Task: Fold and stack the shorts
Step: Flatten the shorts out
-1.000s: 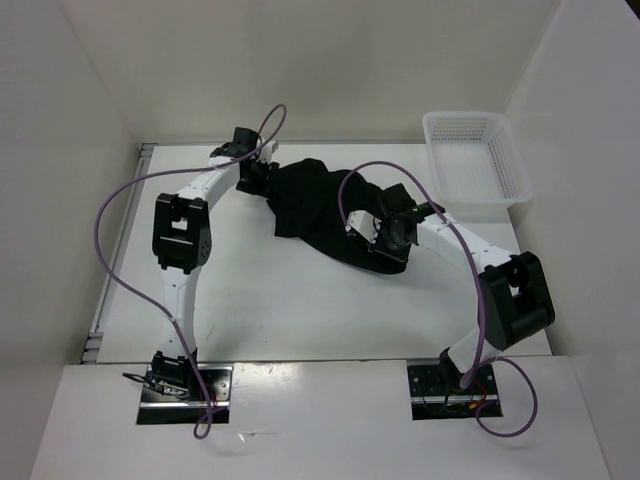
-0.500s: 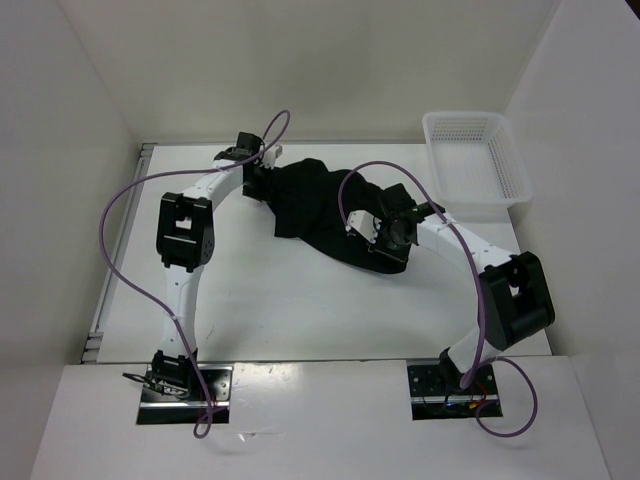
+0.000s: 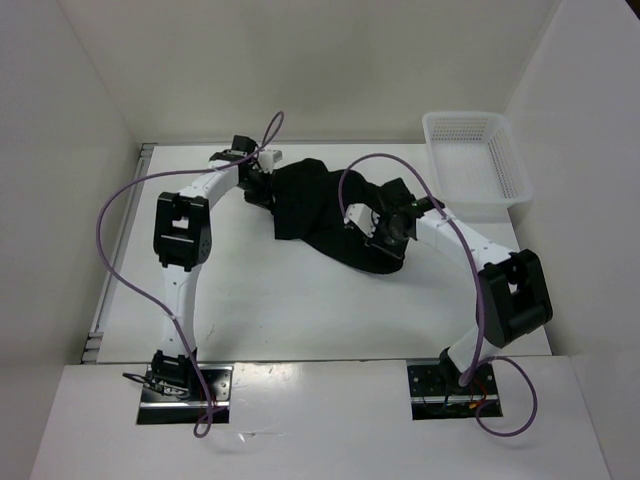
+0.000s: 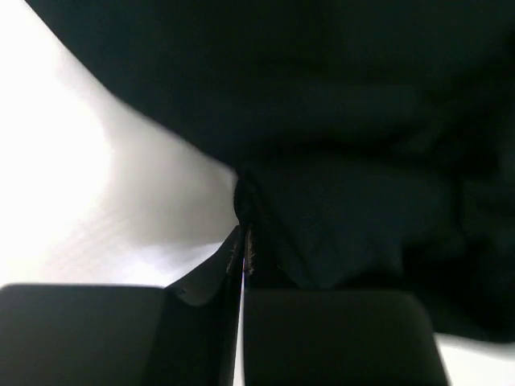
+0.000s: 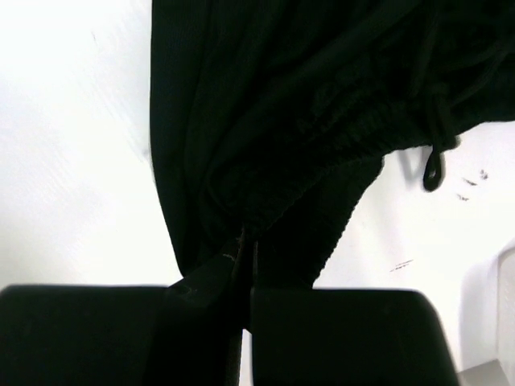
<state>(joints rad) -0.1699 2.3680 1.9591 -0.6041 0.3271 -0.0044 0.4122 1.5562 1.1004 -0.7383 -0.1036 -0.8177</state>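
From the overhead camera I see the shorts (image 3: 318,205) bunched in a dark, crumpled heap on the table (image 3: 260,300), a little toward 12 o'clock from its middle. My left hand (image 3: 258,184) is at the heap's 10 o'clock edge, down on the cloth. My right hand (image 3: 388,238) is at its 4 o'clock edge, also on the cloth. A white mesh basket (image 3: 432,150) stands in the 2 o'clock corner of the table, apart from the shorts and to the 1 o'clock side of the right arm. From this height both hands blend into the black cloth, so I cannot read the grip here.

On the left wrist camera the left hand (image 4: 244,251) is shut. Its two fingers are pressed together with only a thin seam between them, and a small fold of the shorts (image 4: 338,121) is pinched at their tips. The cloth fills the frame from 12 to 4 o'clock. Bright table (image 4: 64,193) shows at 9 o'clock.

On the right wrist camera the right hand (image 5: 245,245) is likewise shut, fingers together, with a gathered edge of the shorts (image 5: 273,104) caught between the tips. The ribbed waistband runs across toward 2 o'clock. The drawstring (image 5: 433,170) hangs off it at 3 o'clock, its looped end lying on the table (image 5: 72,129). White tabletop fills the 9 o'clock side of this frame.
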